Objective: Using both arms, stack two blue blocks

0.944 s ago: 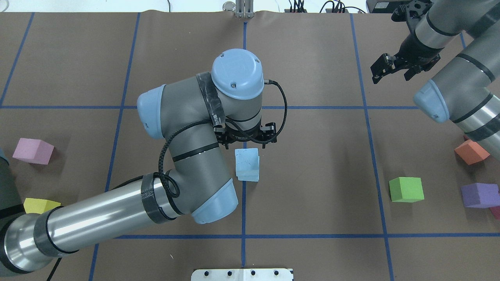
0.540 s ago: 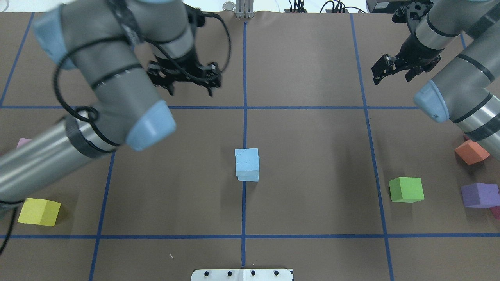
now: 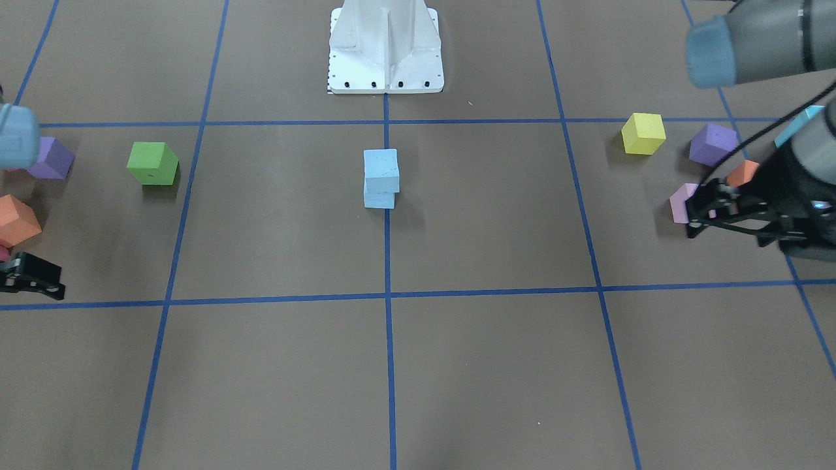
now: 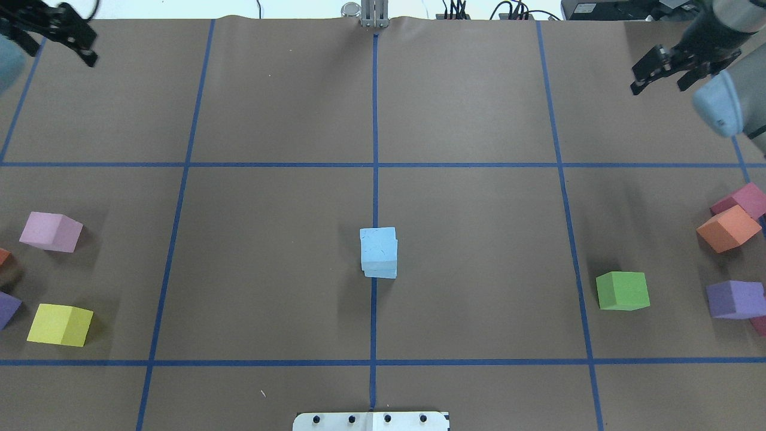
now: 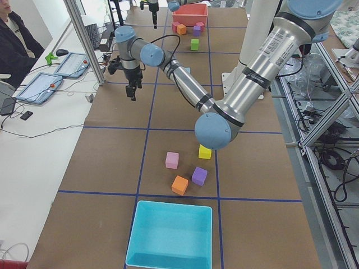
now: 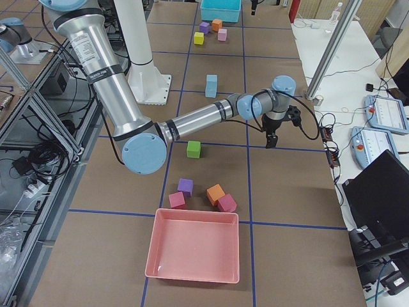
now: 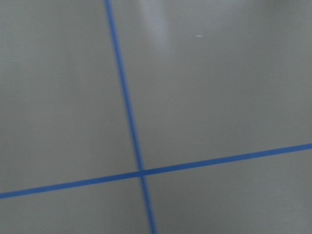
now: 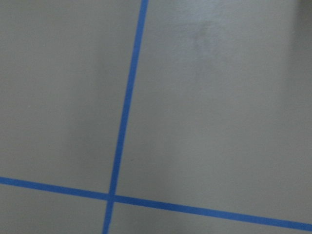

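The two blue blocks stand stacked at the table's middle on the blue centre line: the top block (image 4: 378, 244) sits on the bottom block (image 4: 381, 273), slightly offset. The stack also shows in the front-facing view (image 3: 381, 175) and the right view (image 6: 211, 85). My left gripper (image 4: 57, 51) is open and empty at the far left corner, well away from the stack; it also shows in the front-facing view (image 3: 728, 235). My right gripper (image 4: 658, 87) is open and empty at the far right. Both wrist views show only brown paper and blue tape lines.
A pink cube (image 4: 51, 231) and a yellow cube (image 4: 60, 324) lie at the left. A green cube (image 4: 622, 291), an orange cube (image 4: 724, 228) and a purple cube (image 4: 735, 299) lie at the right. A turquoise bin (image 5: 171, 241) and a red bin (image 6: 195, 252) stand at the table's ends.
My left arm has pulled away from just behind the stack to the far left corner. My right gripper has moved further right and back. The stack has not moved.
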`<action>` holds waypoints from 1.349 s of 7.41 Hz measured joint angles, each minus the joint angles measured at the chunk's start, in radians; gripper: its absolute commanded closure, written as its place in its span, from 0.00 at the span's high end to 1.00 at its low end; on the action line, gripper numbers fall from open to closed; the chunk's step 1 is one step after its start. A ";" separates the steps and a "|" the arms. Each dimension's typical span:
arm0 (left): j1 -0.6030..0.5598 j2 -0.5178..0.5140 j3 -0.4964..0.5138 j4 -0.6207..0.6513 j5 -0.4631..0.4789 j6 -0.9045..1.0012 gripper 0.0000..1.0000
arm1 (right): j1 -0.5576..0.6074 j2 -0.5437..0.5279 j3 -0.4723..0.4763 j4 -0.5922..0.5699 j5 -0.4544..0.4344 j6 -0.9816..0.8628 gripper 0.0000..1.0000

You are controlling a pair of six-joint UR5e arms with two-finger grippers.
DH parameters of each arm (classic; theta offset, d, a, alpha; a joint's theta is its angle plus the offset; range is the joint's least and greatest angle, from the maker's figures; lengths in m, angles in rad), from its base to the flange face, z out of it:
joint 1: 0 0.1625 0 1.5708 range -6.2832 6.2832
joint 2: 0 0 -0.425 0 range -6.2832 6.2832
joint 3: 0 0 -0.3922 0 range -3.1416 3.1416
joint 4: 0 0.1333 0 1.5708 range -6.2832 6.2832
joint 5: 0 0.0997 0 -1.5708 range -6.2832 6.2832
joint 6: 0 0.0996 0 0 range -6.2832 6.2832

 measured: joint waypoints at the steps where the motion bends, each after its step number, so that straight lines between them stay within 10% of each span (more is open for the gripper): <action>1: -0.083 0.039 0.042 -0.004 -0.005 0.117 0.97 | 0.070 0.002 -0.057 -0.002 0.014 -0.091 1.00; 10: -0.293 0.333 0.272 -0.456 -0.028 0.255 0.98 | 0.177 -0.020 -0.151 0.029 -0.058 -0.277 1.00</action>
